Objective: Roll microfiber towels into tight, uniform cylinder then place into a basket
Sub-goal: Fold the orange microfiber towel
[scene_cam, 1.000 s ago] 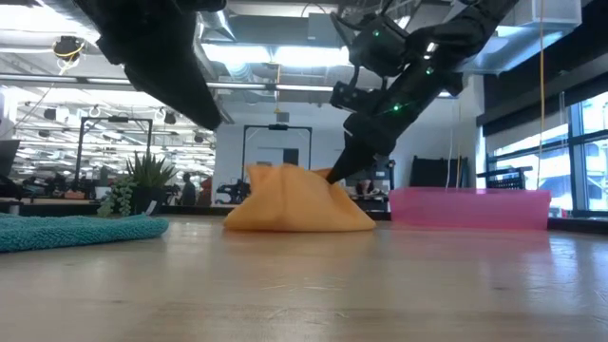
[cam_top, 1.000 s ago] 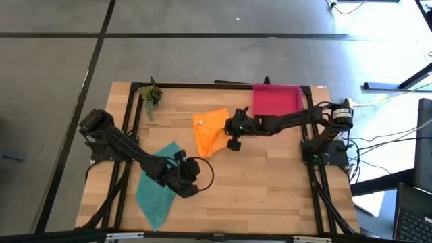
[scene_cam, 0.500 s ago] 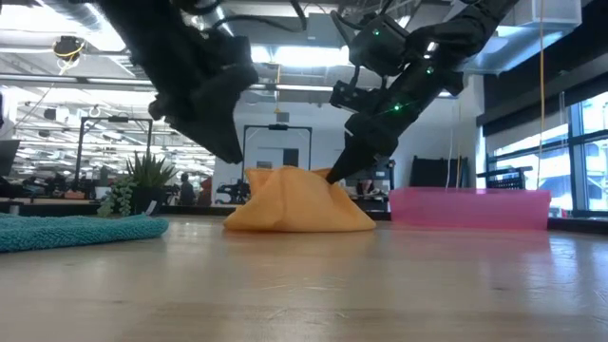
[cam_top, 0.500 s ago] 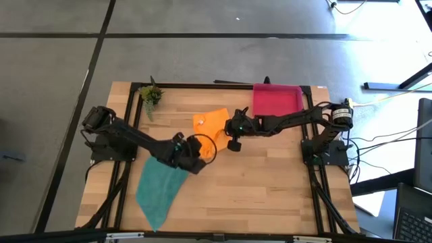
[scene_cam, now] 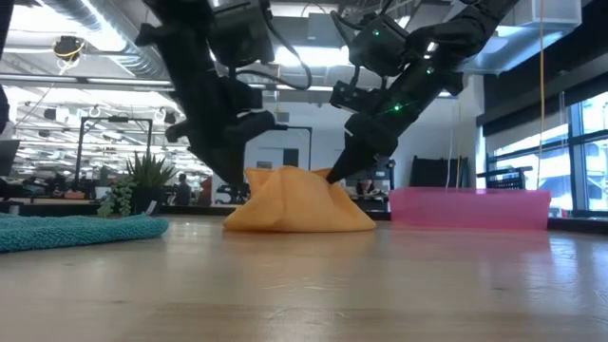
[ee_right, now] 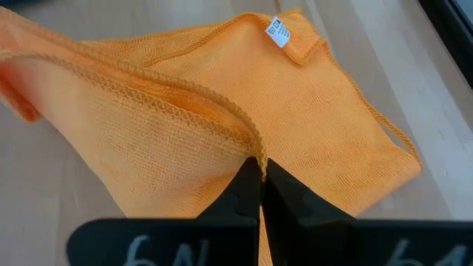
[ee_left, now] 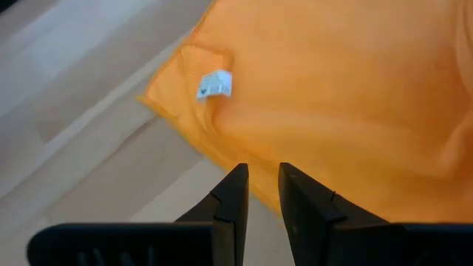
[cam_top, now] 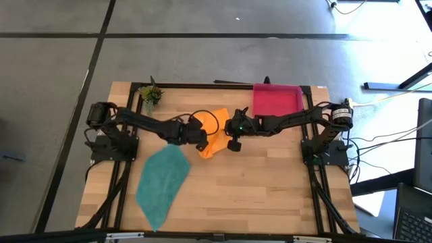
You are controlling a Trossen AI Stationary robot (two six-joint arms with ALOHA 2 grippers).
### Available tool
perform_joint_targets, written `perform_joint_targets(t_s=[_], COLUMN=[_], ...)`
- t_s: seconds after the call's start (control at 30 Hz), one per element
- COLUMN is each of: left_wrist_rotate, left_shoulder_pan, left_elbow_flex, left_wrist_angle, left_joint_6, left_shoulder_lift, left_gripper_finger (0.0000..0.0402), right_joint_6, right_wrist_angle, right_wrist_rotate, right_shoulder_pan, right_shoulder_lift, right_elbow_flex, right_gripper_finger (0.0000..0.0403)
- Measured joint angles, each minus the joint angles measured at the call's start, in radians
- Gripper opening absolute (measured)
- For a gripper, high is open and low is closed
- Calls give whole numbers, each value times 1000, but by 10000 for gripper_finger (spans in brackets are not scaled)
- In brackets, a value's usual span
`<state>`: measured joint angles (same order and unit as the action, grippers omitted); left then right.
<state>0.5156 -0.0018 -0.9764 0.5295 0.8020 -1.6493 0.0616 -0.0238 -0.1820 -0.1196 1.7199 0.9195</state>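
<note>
The right hand is closed, pinching a raised fold of the orange towel mid-counter. The left hand, slightly open and empty, hovers over the towel's edge. The teal towel lies flat nearby.

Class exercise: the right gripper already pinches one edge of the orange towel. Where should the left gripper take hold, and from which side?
Grip the orange towel at its free corner by the white tag, coming from the left arm's side. That stitched edge lies flat and exposed, opposite the right gripper.

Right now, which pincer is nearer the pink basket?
Right. The right pincer, pinching the orange towel, sits just beside the basket; the left pincer is farther off, across the towel.
</note>
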Motion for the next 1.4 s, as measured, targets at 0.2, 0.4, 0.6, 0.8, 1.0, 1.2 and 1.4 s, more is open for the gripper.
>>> perform_joint_targets(t_s=[0.2,0.4,0.6,0.8,1.0,1.2,1.4], left_wrist_rotate=[-3,-50,-88,-88,-138,-128,-124], left_shoulder_pan=[17,14,14,13,5,17,62], left_elbow_flex=[24,114,177,177,177,197,229], left_wrist_angle=[-46,-203,-355,-360,-360,-416,-486], left_joint_6=[-24,-72,-182,-236,-307,-368,-404], left_shoulder_lift=[0,0,0,0,0,0,0], left_gripper_finger=[69,69,69,69,69,69,69], right_joint_6=[-10,-29,-35,-62,-131,-164,-191], right_wrist_angle=[0,15,53,87,156,168,172], right_wrist_rotate=[1,4,115,226,230,230,204], right_shoulder_pan=[0,0,0,52,147,225,249], right_shoulder_lift=[0,0,0,0,-35,-100,-114], right_elbow_flex=[0,0,0,0,0,0,0], right_gripper_finger=[5,5,5,5,5,5,5])
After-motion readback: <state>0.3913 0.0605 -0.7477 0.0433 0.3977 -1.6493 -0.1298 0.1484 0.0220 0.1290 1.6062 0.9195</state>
